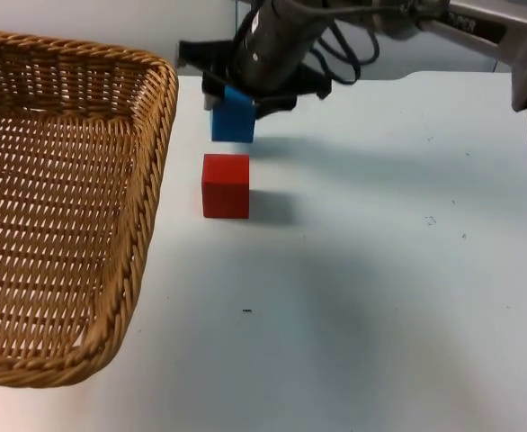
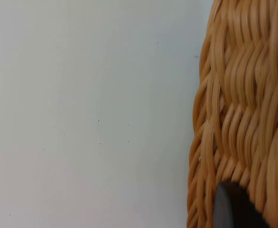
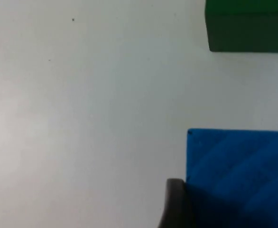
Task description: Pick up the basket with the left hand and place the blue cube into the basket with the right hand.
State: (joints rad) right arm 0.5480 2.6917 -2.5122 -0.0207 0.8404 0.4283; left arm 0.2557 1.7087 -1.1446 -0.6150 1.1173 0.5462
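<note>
Basket [image 1: 61,207] (left pincer [image 2: 231,206] on its rim), right pincer [image 1: 245,94] gripping blue cube [image 1: 233,119]

red cube [image 1: 226,185], green block [image 3: 247,25], white table [image 1: 380,270]

A tan wicker basket [image 1: 75,207], rectangular with a thick braided rim and open-weave floor, hangs tilted over the white table's left side, its near corner dipping low; its woven wall [image 2: 243,109] shows close up in the left wrist view. The blue cube [image 1: 233,115], square-edged and plain, sits clamped between black fingers just right of the basket's far corner, off the table and slightly skewed, its side face pressed against one fingertip.
</note>
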